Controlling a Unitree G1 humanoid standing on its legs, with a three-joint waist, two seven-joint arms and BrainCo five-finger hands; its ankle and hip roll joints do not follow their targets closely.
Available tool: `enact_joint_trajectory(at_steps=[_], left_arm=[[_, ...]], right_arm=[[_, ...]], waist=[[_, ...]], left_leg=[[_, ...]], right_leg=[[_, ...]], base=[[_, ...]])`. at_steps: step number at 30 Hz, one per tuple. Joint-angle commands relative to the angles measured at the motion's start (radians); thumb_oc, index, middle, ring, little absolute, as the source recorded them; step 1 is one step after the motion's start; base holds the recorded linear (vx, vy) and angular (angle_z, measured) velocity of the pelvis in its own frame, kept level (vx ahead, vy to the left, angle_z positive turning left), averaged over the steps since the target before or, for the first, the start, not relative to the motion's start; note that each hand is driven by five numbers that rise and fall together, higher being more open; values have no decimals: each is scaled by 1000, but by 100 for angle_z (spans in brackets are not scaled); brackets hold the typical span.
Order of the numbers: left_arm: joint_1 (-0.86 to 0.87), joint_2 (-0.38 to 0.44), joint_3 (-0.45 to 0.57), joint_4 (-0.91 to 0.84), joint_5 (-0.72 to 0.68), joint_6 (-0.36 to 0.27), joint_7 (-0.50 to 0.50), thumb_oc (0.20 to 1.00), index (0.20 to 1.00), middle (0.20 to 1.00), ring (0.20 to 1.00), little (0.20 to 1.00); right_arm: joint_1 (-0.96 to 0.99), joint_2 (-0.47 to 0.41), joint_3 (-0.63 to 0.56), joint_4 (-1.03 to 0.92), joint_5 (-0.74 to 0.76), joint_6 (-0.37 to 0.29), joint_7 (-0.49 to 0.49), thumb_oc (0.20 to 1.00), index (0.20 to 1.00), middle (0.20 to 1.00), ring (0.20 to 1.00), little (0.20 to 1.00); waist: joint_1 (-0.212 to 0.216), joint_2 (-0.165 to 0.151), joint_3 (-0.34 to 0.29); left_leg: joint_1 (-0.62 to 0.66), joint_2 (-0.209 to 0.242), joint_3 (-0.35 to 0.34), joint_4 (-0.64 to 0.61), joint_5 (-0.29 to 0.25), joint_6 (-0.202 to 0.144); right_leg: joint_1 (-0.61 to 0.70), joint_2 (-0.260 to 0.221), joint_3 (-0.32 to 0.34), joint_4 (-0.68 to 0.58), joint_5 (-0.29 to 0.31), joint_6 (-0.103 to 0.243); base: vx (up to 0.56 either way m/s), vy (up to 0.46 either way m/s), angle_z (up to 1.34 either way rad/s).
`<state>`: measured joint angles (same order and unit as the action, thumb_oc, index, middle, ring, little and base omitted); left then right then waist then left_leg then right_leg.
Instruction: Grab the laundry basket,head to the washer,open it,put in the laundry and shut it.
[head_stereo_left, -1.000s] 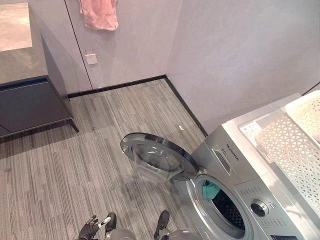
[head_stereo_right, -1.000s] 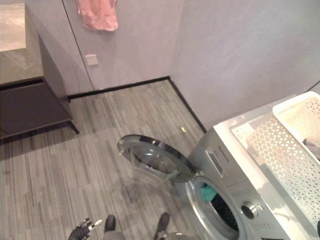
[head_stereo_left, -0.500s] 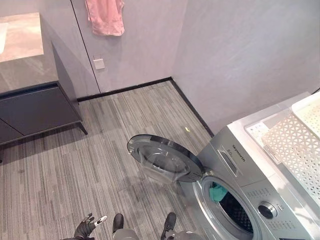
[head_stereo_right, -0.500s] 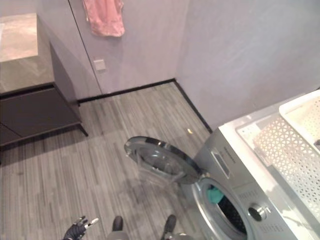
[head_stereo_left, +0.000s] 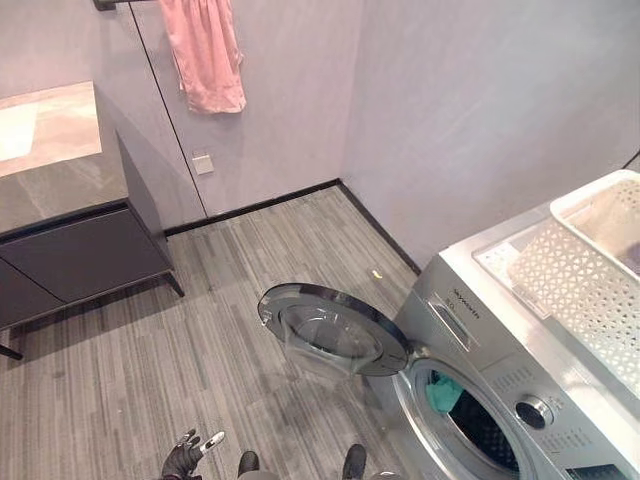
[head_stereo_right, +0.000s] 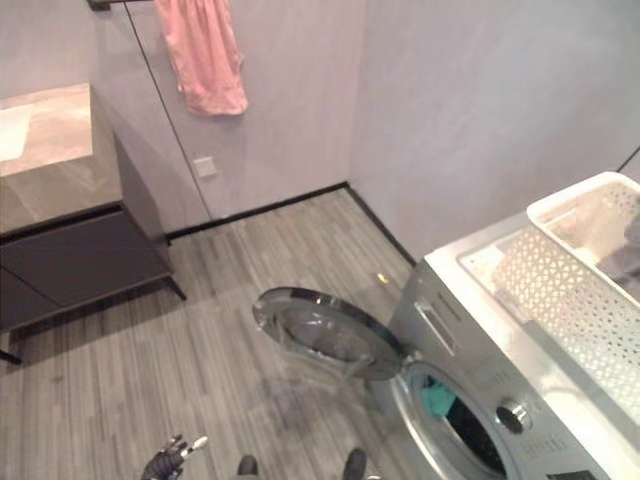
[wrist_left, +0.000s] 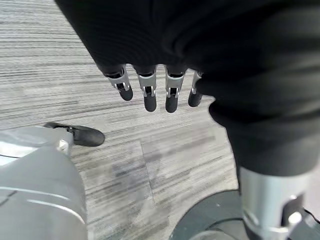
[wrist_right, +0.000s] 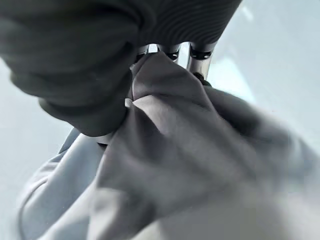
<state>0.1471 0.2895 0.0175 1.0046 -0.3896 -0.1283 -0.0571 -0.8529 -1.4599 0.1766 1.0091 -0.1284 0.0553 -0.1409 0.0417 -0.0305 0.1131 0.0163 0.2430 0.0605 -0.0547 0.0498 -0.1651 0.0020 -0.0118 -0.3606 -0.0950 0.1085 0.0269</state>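
Note:
The silver washer (head_stereo_left: 500, 330) stands at the right with its round door (head_stereo_left: 335, 328) swung open toward the floor. A teal cloth (head_stereo_left: 443, 393) lies inside the drum. The white lattice laundry basket (head_stereo_left: 570, 285) sits on top of the washer. A grey garment (head_stereo_right: 622, 258) shows inside it. In the right wrist view my right hand (wrist_right: 199, 57) has its fingers curled into the grey garment (wrist_right: 190, 150). My left hand (head_stereo_left: 188, 457) hangs low over the floor, left of the door, holding nothing; its fingers (wrist_left: 149, 96) are straight.
A pink towel (head_stereo_left: 205, 55) hangs on the far wall above a wall socket (head_stereo_left: 203, 163). A dark low cabinet (head_stereo_left: 70, 250) with a stone top stands at the left. A small yellow scrap (head_stereo_left: 376, 273) lies on the striped floor by the right wall.
The camera has shifted, so more of the towel and the basket's far rim show. The grey garment now shows in the basket. My left hand stays low.

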Motion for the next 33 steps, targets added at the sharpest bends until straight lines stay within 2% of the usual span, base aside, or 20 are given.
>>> enact_joint_trajectory(at_steps=[1, 6, 10, 12, 15, 16, 19, 20, 21, 22, 26, 28, 29, 33], left_arm=[[-19, 87, -17, 18, 20, -27, 38, 1000, 1000, 1000, 1000, 1000], [-23, 90, -12, 27, 41, -36, 55, 1000, 1000, 1000, 1000, 1000], [-25, 94, -20, 22, 48, -43, 60, 1000, 1000, 1000, 1000, 1000], [-27, 116, -60, -36, 76, -57, 52, 1000, 1000, 1000, 1000, 1000], [-34, 142, -92, -123, 96, -70, 55, 1000, 1000, 1000, 1000, 1000], [-40, 183, -129, -227, 123, -78, 56, 1000, 1000, 1000, 1000, 1000], [-84, 221, -147, -414, 186, -52, 91, 1000, 1000, 1000, 1000, 1000], [-83, 218, -145, -415, 186, -52, 91, 1000, 1000, 1000, 1000, 1000], [-121, 257, -161, -596, 281, -45, 104, 1000, 1000, 1000, 1000, 1000], [-150, 286, -165, -693, 338, -45, 100, 1000, 1000, 1000, 1000, 1000], [-326, 327, -178, -924, 430, -25, 96, 1000, 1000, 1000, 1000, 1000], [-390, 324, -190, -941, 450, -16, 105, 1000, 1000, 1000, 1000, 1000], [-479, 308, -222, -940, 451, -4, 114, 1000, 1000, 1000, 1000, 1000], [-860, 174, -378, -806, 346, 46, 158, 1000, 1000, 1000, 1000, 1000]], right_arm=[[-21, -78, -6, -99, -142, 21, -180, 200, 200, 200, 200, 200], [-6, -116, -74, -181, -229, 44, -287, 200, 200, 200, 200, 200], [-18, -122, -87, -188, -226, 37, -313, 200, 200, 200, 200, 200], [-65, -132, -58, -205, -223, 29, -327, 200, 200, 200, 200, 200], [-150, -137, 22, -192, -214, 23, -334, 200, 200, 200, 200, 200], [-218, -142, 85, -195, -219, 19, -327, 200, 200, 200, 200, 200], [-429, -115, 303, -177, -215, 26, -305, 200, 200, 200, 200, 200], [-450, -113, 324, -174, -215, 26, -305, 200, 200, 200, 200, 200], [-511, -96, 386, -184, -222, 40, -292, 200, 200, 200, 200, 200], [-558, -93, 434, -188, -226, 47, -284, 200, 200, 200, 200, 200], [-712, -21, 578, -161, -227, 73, -265, 200, 200, 200, 200, 200], [-752, -7, 612, -154, -224, 77, -260, 200, 200, 200, 200, 200], [-768, 25, 626, -144, -219, 84, -254, 200, 200, 200, 200, 200], [-883, 148, 716, -76, -173, 107, -226, 200, 200, 200, 200, 200]], waist=[[-2, -116, -46], [1, -132, -57], [4, -140, -62], [7, -148, -68], [7, -157, -70], [12, -167, -72], [-4, -166, -84], [-6, -164, -85], [-12, -159, -91], [-18, -159, -95], [-38, -146, -102], [-42, -142, -101], [-51, -140, -107], [-75, -124, -108]], left_leg=[[3, 60, 6, 62, -69, 9], [10, 49, 10, 84, -100, 18], [17, 41, 15, 84, -106, 23], [30, 37, 24, 81, -116, 25], [31, 29, 29, 78, -114, 28], [40, 29, 35, 78, -123, 29], [45, 20, 43, 65, -118, 36], [44, 19, 43, 65, -117, 37], [51, 21, 44, 59, -124, 37], [52, 19, 45, 54, -124, 38], [53, 12, 42, 47, -125, 41], [50, 8, 41, 46, -120, 43], [55, 9, 41, 44, -126, 43], [54, -3, 40, 41, -118, 48]], right_leg=[[64, -83, 75, 8, -168, 76], [72, -99, 81, 8, -155, 89], [73, -110, 85, 8, -147, 96], [78, -116, 89, 8, -146, 102], [74, -125, 90, 8, -138, 107], [77, -124, 95, 8, -138, 110], [68, -131, 105, 8, -131, 113], [67, -132, 105, 8, -131, 113], [71, -129, 110, 8, -135, 115], [69, -130, 109, 8, -135, 117], [66, -133, 111, 8, -134, 119], [63, -136, 112, 8, -130, 119], [65, -134, 114, 8, -133, 121], [63, -141, 117, 8, -126, 122]], base=[[-7, 87, 6], [-16, 81, 0], [-3, 60, -3], [-3, 57, -7], [-20, 43, -4], [1, 40, -1], [-18, 43, -11], [0, 25, -14], [17, 14, -4], [13, 18, -6], [-8, 6, -3], [-15, 2, 0], [-31, 7, 0], [-8, 4, 0]])
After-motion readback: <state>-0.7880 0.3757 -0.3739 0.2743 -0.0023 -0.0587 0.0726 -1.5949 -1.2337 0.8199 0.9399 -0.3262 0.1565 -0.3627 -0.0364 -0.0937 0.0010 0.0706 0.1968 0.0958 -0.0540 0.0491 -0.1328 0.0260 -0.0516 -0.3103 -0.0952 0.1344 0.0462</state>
